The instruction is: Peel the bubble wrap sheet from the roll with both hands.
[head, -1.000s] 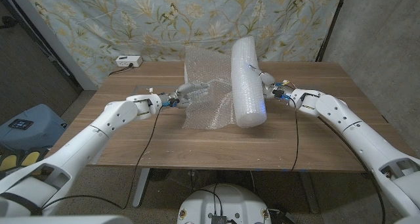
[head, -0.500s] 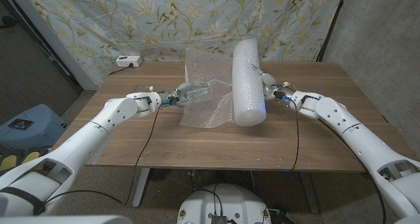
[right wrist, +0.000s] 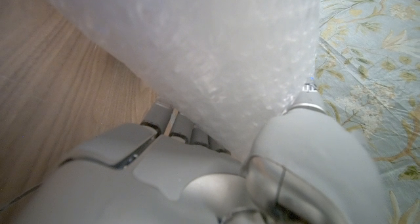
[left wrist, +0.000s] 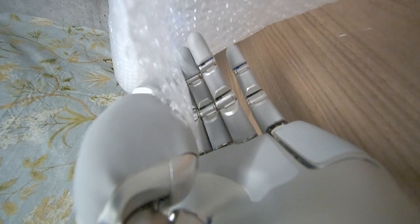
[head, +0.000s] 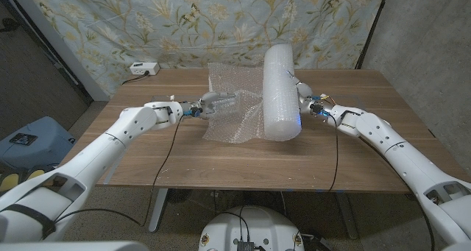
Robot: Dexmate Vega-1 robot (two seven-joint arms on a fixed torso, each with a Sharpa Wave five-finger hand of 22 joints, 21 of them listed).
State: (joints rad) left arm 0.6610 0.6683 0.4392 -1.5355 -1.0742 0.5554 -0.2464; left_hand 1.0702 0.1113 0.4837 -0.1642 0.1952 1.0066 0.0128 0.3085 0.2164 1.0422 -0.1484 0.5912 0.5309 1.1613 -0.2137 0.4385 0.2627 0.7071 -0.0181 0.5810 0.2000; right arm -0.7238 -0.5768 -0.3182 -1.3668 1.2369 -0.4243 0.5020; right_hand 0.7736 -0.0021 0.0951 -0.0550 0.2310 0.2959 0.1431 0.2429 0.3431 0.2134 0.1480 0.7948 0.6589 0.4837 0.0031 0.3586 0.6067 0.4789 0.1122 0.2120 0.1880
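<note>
A thick white roll of bubble wrap (head: 280,93) stands tilted over the table's middle, lifted at its far end. A clear sheet of bubble wrap (head: 234,111) hangs from its left side down to the wood. My left hand (head: 216,102) pinches the sheet's left edge between thumb and fingers; the fingers (left wrist: 215,96) lie against the bubble wrap sheet (left wrist: 197,20). My right hand (head: 301,95) grips the roll from its right side, and the right wrist view shows that hand (right wrist: 197,178) pressed against the roll (right wrist: 210,60).
The wooden table (head: 147,163) stretches wide in front of both arms. A white power strip (head: 143,68) lies at its far left corner. A floral cloth (head: 184,19) hangs behind the table. A blue object (head: 29,140) stands on the floor at the left.
The roll has shifted slightly right and stands more upright. The sheet hangs about as before. Both hands keep their hold.
</note>
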